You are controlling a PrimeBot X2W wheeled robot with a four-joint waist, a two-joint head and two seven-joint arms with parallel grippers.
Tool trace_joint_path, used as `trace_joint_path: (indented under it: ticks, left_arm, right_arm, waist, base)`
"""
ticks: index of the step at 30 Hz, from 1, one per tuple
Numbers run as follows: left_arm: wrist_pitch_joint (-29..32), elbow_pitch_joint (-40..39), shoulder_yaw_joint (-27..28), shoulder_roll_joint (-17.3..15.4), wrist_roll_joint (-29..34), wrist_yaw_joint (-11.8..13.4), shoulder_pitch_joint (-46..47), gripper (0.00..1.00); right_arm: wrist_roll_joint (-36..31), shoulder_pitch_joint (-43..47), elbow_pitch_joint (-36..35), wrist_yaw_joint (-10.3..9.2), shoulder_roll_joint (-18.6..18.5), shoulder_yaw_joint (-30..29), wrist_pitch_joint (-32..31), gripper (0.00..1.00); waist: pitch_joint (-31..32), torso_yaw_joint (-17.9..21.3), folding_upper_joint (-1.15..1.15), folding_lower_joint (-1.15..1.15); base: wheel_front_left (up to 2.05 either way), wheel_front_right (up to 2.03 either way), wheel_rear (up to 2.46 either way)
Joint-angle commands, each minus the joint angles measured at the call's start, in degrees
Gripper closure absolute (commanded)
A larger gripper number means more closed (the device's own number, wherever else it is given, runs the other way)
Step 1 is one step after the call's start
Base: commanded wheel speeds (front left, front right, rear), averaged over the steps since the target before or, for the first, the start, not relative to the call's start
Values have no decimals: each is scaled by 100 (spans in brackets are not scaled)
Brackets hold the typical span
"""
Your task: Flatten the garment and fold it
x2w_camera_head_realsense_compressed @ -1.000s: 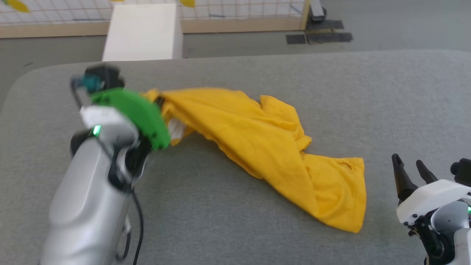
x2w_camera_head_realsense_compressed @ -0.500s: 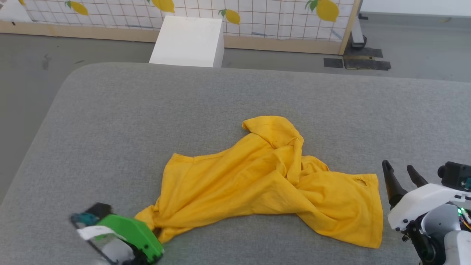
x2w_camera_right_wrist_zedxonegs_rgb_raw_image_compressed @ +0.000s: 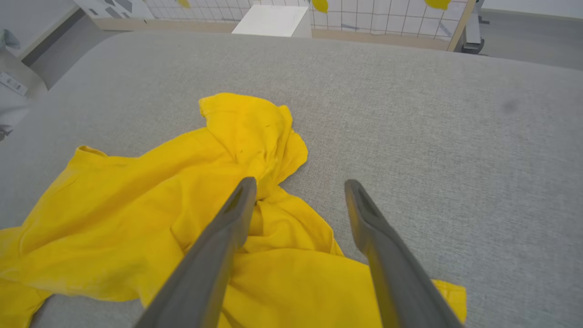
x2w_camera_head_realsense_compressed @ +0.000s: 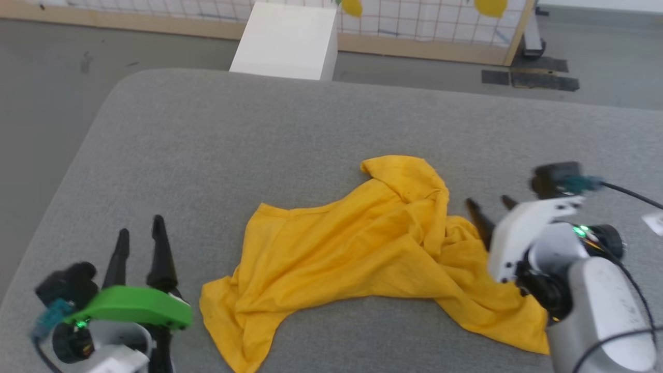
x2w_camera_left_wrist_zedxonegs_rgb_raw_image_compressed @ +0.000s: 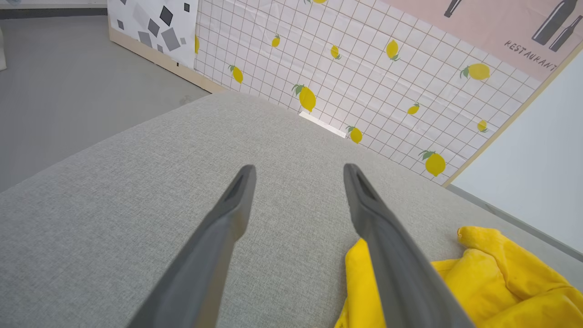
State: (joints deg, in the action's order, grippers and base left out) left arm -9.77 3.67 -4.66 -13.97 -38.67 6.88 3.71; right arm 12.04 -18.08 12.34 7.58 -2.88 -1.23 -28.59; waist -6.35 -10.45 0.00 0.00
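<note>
Crumpled yellow garment point(x2w_camera_head_realsense_compressed: 362, 243) on grey pad point(x2w_camera_head_realsense_compressed: 248, 134), left gripper point(x2w_camera_head_realsense_compressed: 140, 228) spread wide, empty, beside it, right gripper point(x2w_camera_head_realsense_compressed: 488, 203) spread wide above its right part, holding nothing

Left gripper point(x2w_camera_head_realsense_compressed: 140, 227): two long dark tapered fingers, bright green cover plate point(x2w_camera_head_realsense_compressed: 134, 306), black camera block point(x2w_camera_head_realsense_compressed: 67, 280), teal plug point(x2w_camera_head_realsense_compressed: 49, 318), small green light point(x2w_camera_head_realsense_compressed: 80, 325).
Right gripper point(x2w_camera_head_realsense_compressed: 487, 201): same dark fingers, white cover point(x2w_camera_head_realsense_compressed: 523, 233) with small dark screws along edge, second camera block point(x2w_camera_head_realsense_compressed: 554, 178), thin black cable point(x2w_camera_head_realsense_compressed: 632, 194).
Forearm point(x2w_camera_head_realsense_compressed: 601, 311): silver-grey, rounded, black joint ring.
Wrist views: fingers point(x2w_camera_left_wrist_zedxonegs_rgb_raw_image_compressed: 218, 241) matte grey, shallow groove near each tip.
</note>
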Motion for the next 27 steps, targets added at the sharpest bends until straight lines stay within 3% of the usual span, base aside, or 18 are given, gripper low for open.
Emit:
trace_joint_path:
  ticks: [1,6,13,14,16,23,27]
  left_arm:
    - [-218,93,-86,48,197,-98,-56,0]
    - [-507,249,-254,191,890,-325,74,0]
    - [-521,280,2,619,1442,-552,183,0]
    - [-521,293,58,668,1485,-597,194,0]
    - [-521,336,137,739,1551,-675,208,0]
    - [-522,371,411,900,1770,-864,220,0]
    - [-522,308,482,963,1870,-986,213,0]
  right_arm:
    - [-75,-154,76,-9,1,170,-223,0]
    - [-420,-476,235,-9,0,698,-832,0]
    - [-733,-689,440,-9,-15,844,-1089,0]
    - [-709,-706,479,-9,-13,828,-1086,10]
    - [-673,-735,523,-9,-9,839,-1064,100]
    - [-358,-900,444,-9,-2,848,-613,100]
    - [-140,-962,44,-9,-1,369,66,100]
  waist:
    - [-136,-131,0,0]
    - [-392,-310,0,0]
    - [-600,-436,0,0]
    - [-611,-433,0,0]
    - [-619,-419,0,0]
    - [-507,-257,0,0]
    - [-354,-118,0,0]
  base:
    - [0,0,0]
    - [0,0,0]
    - [0,0,0]
    - [0,0,0]
    - [0,0,0]
    - [0,0,0]
    - [0,0,0]
